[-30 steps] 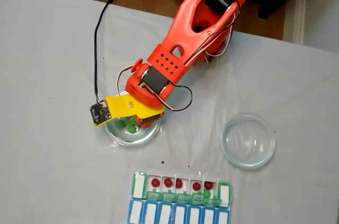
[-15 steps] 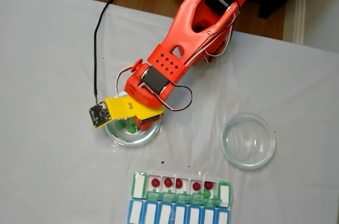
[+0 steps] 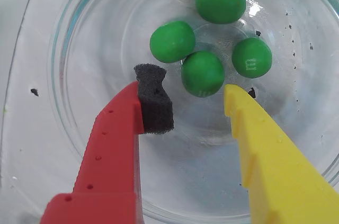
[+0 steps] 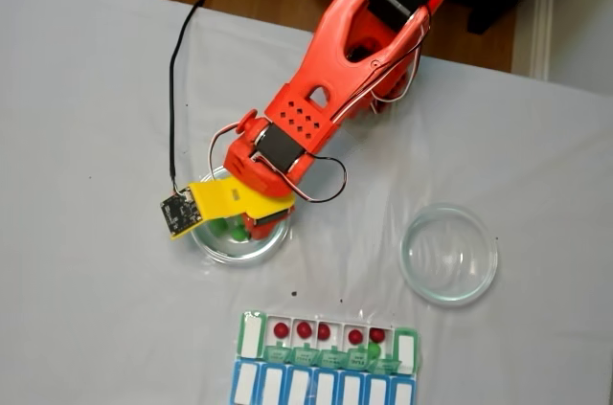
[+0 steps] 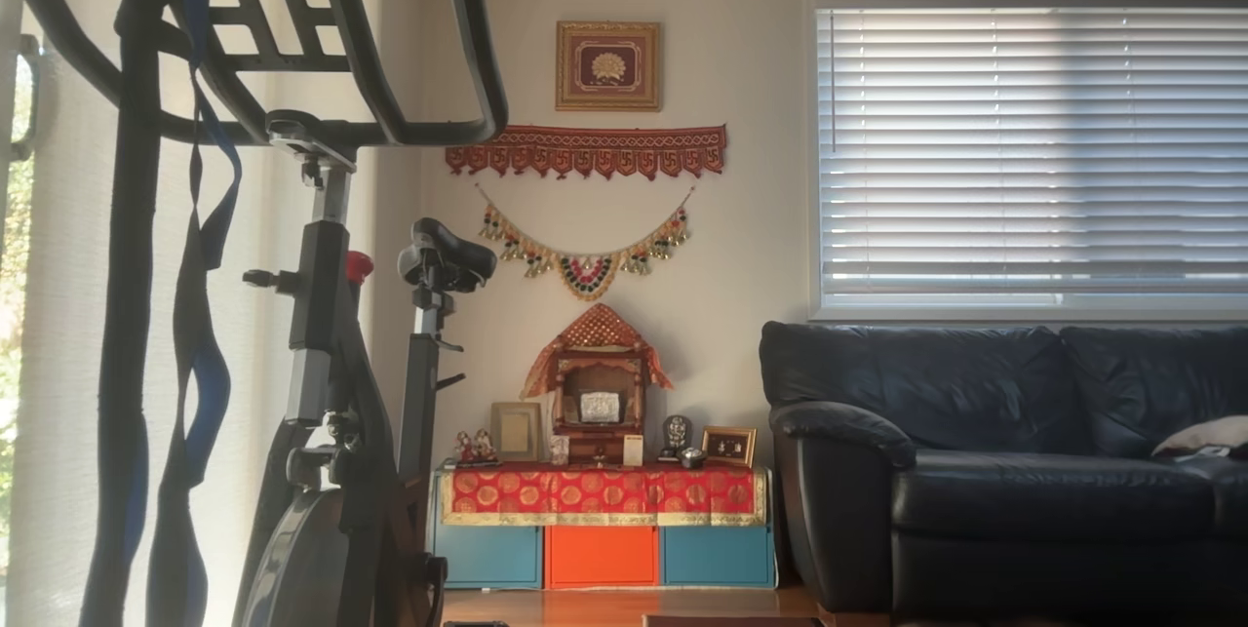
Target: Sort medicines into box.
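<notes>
In the wrist view several green medicines [image 3: 172, 41] lie in a round clear glass dish [image 3: 79, 44]. My gripper [image 3: 192, 89] is open inside the dish. Its red finger with a black foam pad [image 3: 154, 102] is on the left and its yellow finger [image 3: 259, 144] on the right. One green ball [image 3: 202, 73] sits just ahead of the gap between the tips. In the fixed view the gripper [image 4: 238, 225] hangs over the left dish [image 4: 215, 244]. The box [image 4: 251, 336] lies at the bottom edge, with several red medicines [image 4: 304, 329] in its white compartments.
A second clear glass dish [image 4: 448, 254] with nothing in it stands to the right on the white tablecloth [image 4: 86, 309]. The orange arm [image 4: 335, 79] reaches in from the top. A black cable [image 4: 175, 89] runs to the small camera board [image 4: 179, 213].
The gripper has sunk slightly lower into the left dish; the camera board has shifted a little down in the fixed view. Box and right dish are unchanged.
</notes>
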Action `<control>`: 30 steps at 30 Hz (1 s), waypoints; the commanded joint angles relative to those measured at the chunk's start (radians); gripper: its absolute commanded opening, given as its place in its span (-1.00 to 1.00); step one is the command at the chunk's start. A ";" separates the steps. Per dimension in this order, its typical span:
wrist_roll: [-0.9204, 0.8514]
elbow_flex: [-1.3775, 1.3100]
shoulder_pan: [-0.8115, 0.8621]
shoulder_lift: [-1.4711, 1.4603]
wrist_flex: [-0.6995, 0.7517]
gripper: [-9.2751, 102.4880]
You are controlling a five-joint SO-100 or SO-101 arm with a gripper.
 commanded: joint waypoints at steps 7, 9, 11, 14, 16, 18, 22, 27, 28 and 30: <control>-0.015 0.018 -0.008 0.014 -0.043 -0.51; -0.012 0.025 -0.011 0.009 -0.058 -0.51; -0.008 0.025 -0.011 0.005 -0.069 -0.52; -0.003 0.034 -0.011 0.005 -0.086 -0.52; -0.005 0.041 -0.011 0.012 -0.087 -0.52; -0.009 0.049 -0.009 0.018 -0.089 -0.53; -0.015 0.066 -0.009 0.029 -0.100 -0.53; -0.011 0.080 -0.011 0.034 -0.118 -0.54; -0.009 0.078 -0.011 0.034 -0.118 -0.54; -0.009 0.077 -0.011 0.034 -0.118 -0.54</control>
